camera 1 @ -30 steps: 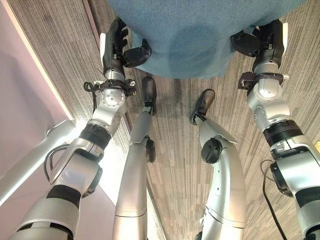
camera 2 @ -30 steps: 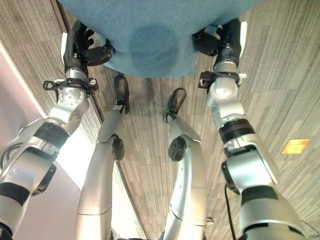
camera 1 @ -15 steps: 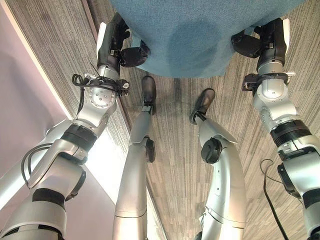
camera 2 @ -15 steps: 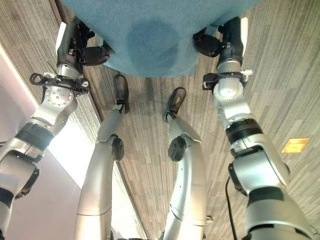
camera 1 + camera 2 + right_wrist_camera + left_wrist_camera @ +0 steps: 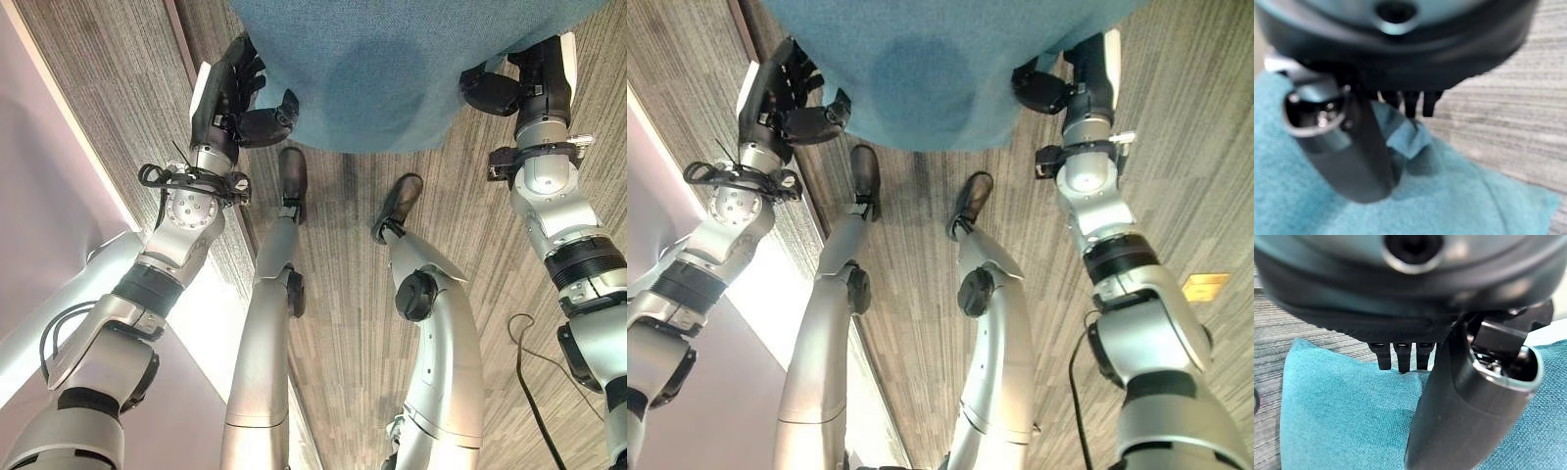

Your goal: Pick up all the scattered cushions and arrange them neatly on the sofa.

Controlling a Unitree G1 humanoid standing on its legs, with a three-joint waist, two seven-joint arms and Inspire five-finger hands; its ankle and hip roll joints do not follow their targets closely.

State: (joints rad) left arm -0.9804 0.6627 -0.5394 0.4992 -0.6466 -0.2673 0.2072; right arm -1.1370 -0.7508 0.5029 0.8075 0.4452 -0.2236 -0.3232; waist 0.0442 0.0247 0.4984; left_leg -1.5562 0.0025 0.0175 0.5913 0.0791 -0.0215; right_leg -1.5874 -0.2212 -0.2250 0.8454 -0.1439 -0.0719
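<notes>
You held one teal cushion (image 5: 392,69) up between both hands, above the striped grey carpet (image 5: 333,323). Your left hand (image 5: 233,93) gripped its left edge: the thumb (image 5: 266,119) lay curled against the fabric on the near face, with the fingers (image 5: 1398,356) reaching to the cushion's edge, as your left wrist view showed them touching the cloth. Your right hand (image 5: 529,73) clasped the right edge, and in the right wrist view its thumb (image 5: 1347,147) pressed into the cushion while the fingers (image 5: 1410,105) pinched a bunched fold of fabric at the corner. The cushion hung clear of the floor, spanning the gap between your two arms. A pale wall (image 5: 39,196) ran along your left side.
</notes>
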